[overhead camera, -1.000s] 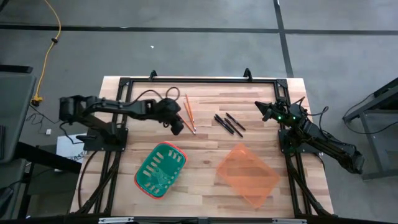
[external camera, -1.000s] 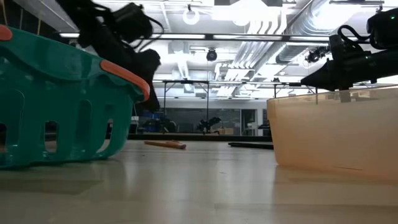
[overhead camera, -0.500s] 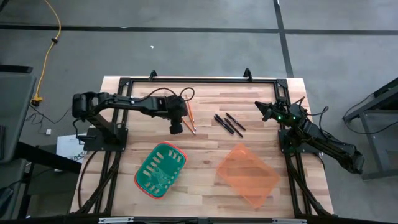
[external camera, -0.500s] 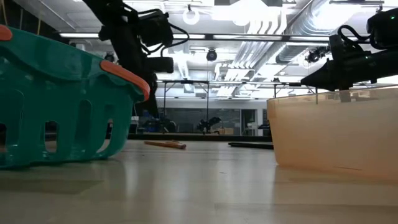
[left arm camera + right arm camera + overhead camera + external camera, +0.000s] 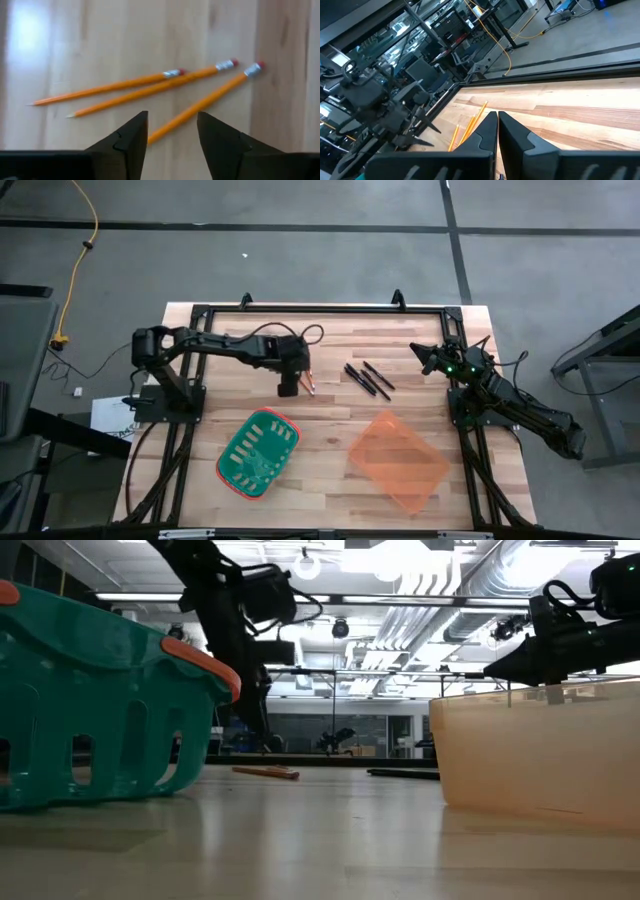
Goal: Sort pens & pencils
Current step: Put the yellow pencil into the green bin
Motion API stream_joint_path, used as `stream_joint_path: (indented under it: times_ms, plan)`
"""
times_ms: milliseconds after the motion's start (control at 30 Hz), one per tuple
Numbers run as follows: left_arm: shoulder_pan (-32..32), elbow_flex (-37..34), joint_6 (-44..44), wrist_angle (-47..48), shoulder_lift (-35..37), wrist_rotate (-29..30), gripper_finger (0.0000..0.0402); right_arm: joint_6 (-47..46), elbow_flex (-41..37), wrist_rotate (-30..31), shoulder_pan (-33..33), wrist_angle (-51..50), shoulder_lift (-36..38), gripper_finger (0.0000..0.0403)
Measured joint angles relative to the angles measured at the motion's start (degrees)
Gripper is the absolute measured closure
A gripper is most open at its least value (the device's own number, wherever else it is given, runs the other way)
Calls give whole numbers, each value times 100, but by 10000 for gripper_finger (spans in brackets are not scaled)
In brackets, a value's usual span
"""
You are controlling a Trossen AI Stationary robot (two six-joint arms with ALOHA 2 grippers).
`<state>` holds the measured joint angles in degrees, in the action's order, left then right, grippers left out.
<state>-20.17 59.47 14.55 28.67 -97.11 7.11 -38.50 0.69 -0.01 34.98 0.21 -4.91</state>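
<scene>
My left end effector [image 5: 170, 135] hangs spread open and empty over the three pencils [image 5: 150, 90] on the bench [image 5: 330, 420]; my right end effector [image 5: 497, 131] (fingers pressed together, empty) waits beyond the pens [image 5: 368, 378].

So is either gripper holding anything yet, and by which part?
Nothing is held. The left gripper is open above the pencils; the right gripper is shut and empty.

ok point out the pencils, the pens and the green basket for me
pencils [image 5: 150, 90]: left wrist view, shaft of the middle pencil
pens [image 5: 368, 378]: high view, middle of the black cluster
green basket [image 5: 240, 471]: high view, its near rim
</scene>
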Motion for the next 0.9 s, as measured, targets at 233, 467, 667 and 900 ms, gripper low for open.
stream_joint_path:
  times_ms: [233, 467, 667, 900]
  plan:
    - [-10, 28, 448, -47, -379, 3, 261, 0, 0, 0, -2, 0, 0, 396]
    - [-6, 28, 759, -117, -423, -36, 281, 0, 0, 0, 0, 0, 0, 396]
    - [-4, 28, 926, -143, -447, -298, 275, 0, 0, 0, -2, 0, 0, 396]
    - [-8, 20, 988, -187, -682, -245, 275, 0, 0, 1, 0, 0, -3, 396]
